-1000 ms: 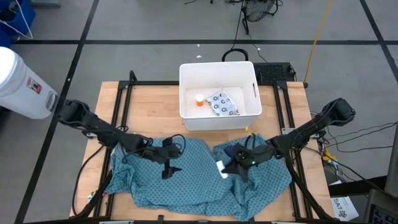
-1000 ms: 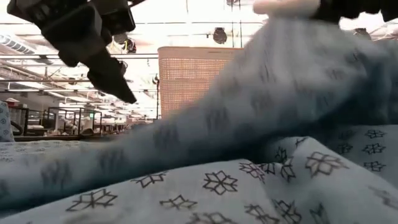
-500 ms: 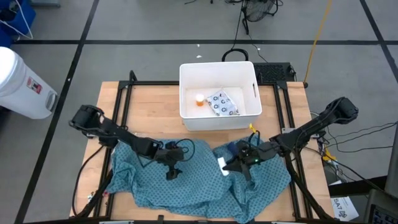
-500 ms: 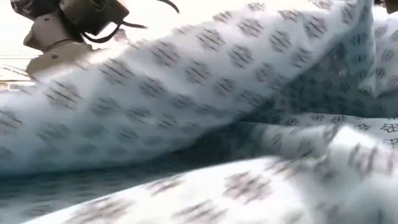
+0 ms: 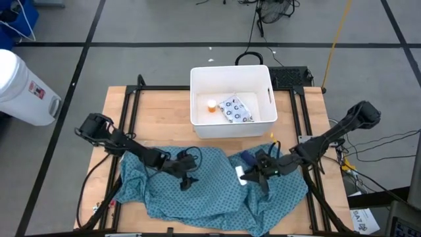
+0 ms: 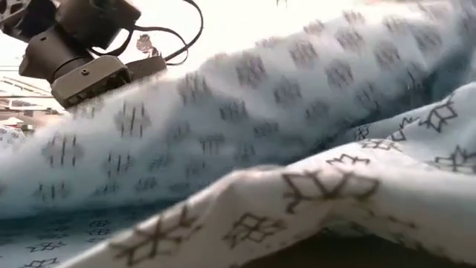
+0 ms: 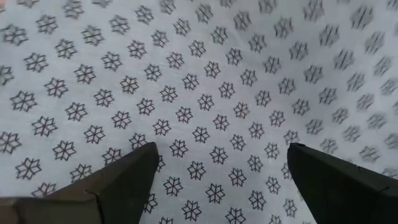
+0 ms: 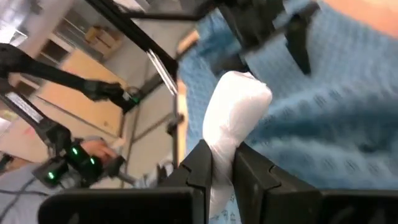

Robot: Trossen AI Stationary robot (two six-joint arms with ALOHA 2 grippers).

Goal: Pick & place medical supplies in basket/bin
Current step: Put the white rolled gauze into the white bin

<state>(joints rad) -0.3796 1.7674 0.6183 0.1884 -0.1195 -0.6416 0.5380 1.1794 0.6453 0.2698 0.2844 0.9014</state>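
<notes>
meanwhile the left gripper (image 5: 187, 182) rests spread wide on the teal cloth (image 5: 197, 197). behind, the white bin (image 5: 231, 78) holds the orange pill bottle (image 5: 210, 105) beside the ring-printed packet (image 5: 235, 110). rightward, the right gripper (image 5: 246, 176) pinches the small white tube (image 8: 233, 118).

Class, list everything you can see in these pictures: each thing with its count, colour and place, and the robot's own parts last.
Tub: one, white, table's far middle.
Pill bottle: one, orange with white cap, in tub.
Packet: one, white with dark rings, in tub.
Block: one, dark blue, on cloth by right gripper.
Tube: one, white, in right gripper.
Cloth: one, teal patterned, table's near half.
Container: one, white with red label, off-table left.
Table: one, wooden.
Left gripper: open, on cloth.
Right gripper: shut on tube.
</notes>
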